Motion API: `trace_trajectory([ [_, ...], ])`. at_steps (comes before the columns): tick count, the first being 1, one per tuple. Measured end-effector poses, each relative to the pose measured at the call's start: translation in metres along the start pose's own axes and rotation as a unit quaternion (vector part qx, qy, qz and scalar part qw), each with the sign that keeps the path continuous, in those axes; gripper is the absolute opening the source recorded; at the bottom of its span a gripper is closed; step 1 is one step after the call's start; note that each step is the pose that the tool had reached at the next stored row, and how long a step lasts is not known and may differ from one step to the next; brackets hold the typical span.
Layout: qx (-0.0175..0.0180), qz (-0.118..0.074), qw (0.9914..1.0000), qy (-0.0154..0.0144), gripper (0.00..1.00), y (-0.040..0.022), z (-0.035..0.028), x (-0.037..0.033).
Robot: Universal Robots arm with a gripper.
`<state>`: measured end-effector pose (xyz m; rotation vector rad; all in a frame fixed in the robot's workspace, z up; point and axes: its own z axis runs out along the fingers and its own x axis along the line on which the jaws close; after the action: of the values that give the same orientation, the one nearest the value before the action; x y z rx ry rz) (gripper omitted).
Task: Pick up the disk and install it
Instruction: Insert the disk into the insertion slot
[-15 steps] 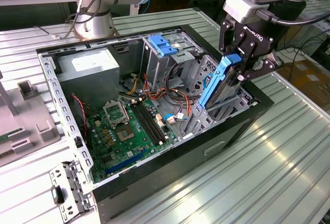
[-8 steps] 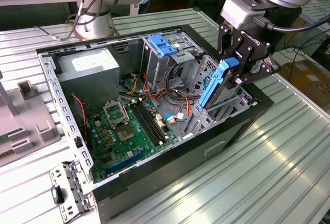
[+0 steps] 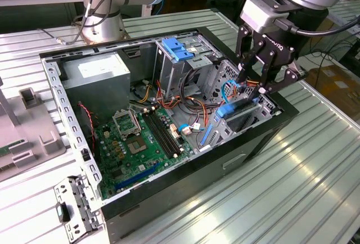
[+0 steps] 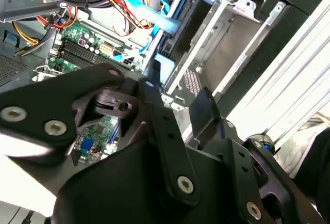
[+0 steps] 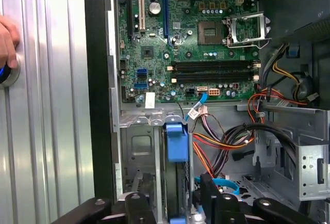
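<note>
A ribbed metal table (image 3: 281, 188) fills the bench, and on it lies an open computer case (image 3: 56, 81) with its side off, the motherboard (image 3: 135, 143) facing up. At the exterior view's right the gripper (image 3: 256, 88) hangs right over the case's front corner, down on the top edge of the disk (image 3: 242, 114). The disk stands on edge and tilted in the drive cage (image 4: 227, 48), its blue carrier showing and a good part of it above the cage rim, so I judge it only partly in. Whether the gripper has hold of it or merely straddles it I cannot tell.

The tilt is what worries me. Pushed at this angle, the carrier could bind against the cage rails and jam.

A blue data cable (image 4: 149, 7) loops just beside the bay, and the orange and yellow wire bundle (image 5: 216, 141) runs near it. Either could be pinched behind the disk.

If the hold is weak, the disk might tip toward the motherboard.

In the first wrist view a person's hand (image 5: 6, 41) rests on the table beside the case, near enough to the arm's work to need watching.
</note>
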<state>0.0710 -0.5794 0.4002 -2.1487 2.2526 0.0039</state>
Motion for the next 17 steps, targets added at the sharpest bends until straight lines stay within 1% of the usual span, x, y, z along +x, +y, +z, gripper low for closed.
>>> trace_trajectory([
  [1, 0.0, 0.0, 1.0, -0.0001, 0.51, 0.0, 0.0, 0.0],
  [5, 0.0, 0.0, 1.0, 0.0, 0.51, 0.0, 0.0001, 0.0],
  [6, 0.0, 0.0, 1.0, 0.0, 0.42, 0.0, 0.0001, 0.0],
  [11, 0.0, 0.0, 1.0, -0.0001, 0.12, 0.0, 0.0003, 0.0],
  [17, 0.0, 0.0, 1.0, -0.0001, 0.11, 0.0, 0.0007, 0.0],
])
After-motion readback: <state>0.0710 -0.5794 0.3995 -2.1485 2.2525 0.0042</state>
